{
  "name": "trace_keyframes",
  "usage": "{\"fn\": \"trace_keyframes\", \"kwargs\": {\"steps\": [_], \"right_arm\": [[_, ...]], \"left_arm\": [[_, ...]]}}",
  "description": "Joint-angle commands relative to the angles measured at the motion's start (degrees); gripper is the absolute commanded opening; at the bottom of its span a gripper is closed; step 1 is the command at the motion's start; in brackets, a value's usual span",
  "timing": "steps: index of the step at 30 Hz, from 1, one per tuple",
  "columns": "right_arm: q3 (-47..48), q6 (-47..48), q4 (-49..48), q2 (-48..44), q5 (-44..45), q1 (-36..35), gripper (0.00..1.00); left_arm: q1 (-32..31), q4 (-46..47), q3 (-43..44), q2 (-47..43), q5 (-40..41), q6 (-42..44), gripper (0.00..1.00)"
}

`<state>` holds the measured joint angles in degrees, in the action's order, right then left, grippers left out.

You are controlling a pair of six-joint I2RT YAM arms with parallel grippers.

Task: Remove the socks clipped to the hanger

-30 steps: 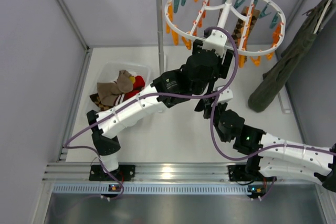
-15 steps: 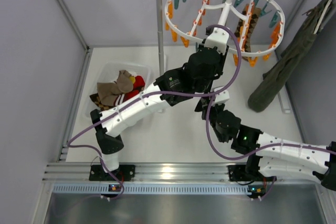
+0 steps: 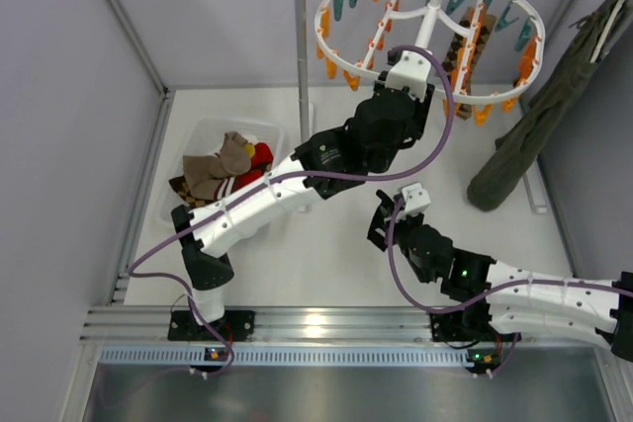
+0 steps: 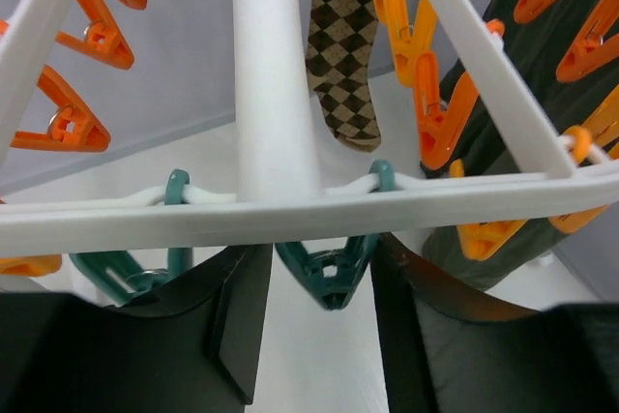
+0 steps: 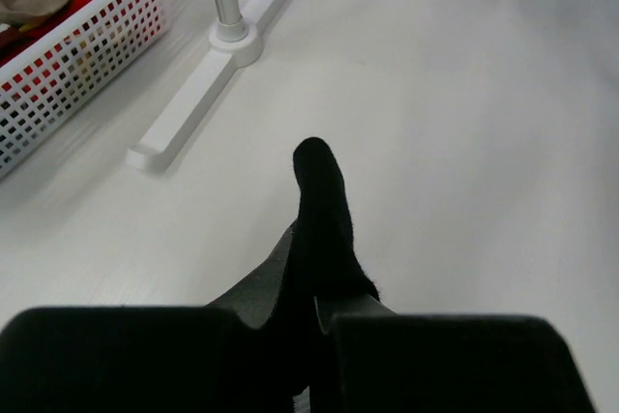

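The white oval hanger (image 3: 427,15) with orange and teal clips hangs from the rail; one brown argyle sock (image 3: 463,54) is still clipped to it and also shows in the left wrist view (image 4: 343,55). My left gripper (image 3: 415,91) is raised just under the hanger's rim bar (image 4: 309,212). It is open (image 4: 319,326), with its jaws on either side of an empty teal clip (image 4: 334,273). My right gripper (image 3: 382,229) is low over the table, shut (image 5: 314,287) on a dark soft sock (image 5: 321,191) that sticks out past its tips.
A white mesh basket (image 3: 203,131) at the left holds several removed socks (image 3: 223,167); it also shows in the right wrist view (image 5: 73,41). The grey pole (image 3: 300,42) stands on a white foot (image 5: 218,74). An olive garment (image 3: 539,111) hangs at the right.
My right gripper has moved down toward the table, with the dark sock in it. My left gripper stayed just under the hanger, which swung slightly right.
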<state>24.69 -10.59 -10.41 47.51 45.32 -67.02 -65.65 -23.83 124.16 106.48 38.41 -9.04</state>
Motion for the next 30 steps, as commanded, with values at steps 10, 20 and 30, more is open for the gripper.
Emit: {"fn": "trace_keyframes", "kwargs": {"steps": [10, 20, 30], "right_arm": [[0.5, -0.2, -2.9, -1.1, -5.0, -0.9, 0.00], [4.7, 1.6, -5.1, 2.4, -12.6, 1.7, 0.00], [18.1, 3.7, -6.4, 12.6, -26.1, 4.7, 0.00]], "left_arm": [[0.2, 2.0, -14.9, -11.7, 0.5, -3.8, 0.89], [0.3, 1.6, -39.9, -31.3, 14.2, -6.6, 0.98], [8.8, -13.0, -53.3, -49.5, 20.4, -15.4, 0.98]]}}
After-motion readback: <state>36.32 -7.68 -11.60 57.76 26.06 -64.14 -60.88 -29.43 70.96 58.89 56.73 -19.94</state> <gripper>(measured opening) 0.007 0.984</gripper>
